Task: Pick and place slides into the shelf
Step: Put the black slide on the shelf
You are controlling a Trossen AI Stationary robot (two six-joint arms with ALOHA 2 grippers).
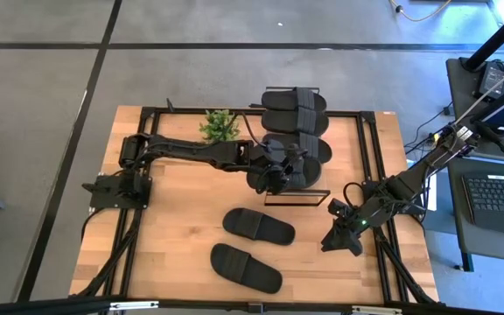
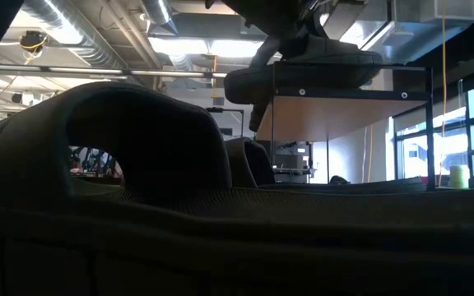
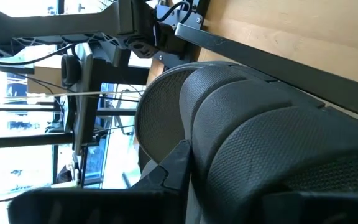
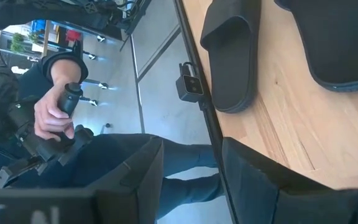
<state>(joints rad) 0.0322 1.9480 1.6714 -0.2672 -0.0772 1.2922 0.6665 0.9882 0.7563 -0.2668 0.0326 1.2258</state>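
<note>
From above, the left gripper (image 1: 274, 175) covers part of the slide (image 1: 297, 171) at the shelf (image 1: 318, 197), so its fingertips and how they meet the slide cannot be told. At table height, 1 dark slide (image 2: 138, 148) right at the lens blocks nearly the whole tabletop, leaving only the top of the rack showing. In the right wrist view, a person's hand (image 4: 53, 112) grips a handle, the person's forearm and legs also in view.
</note>
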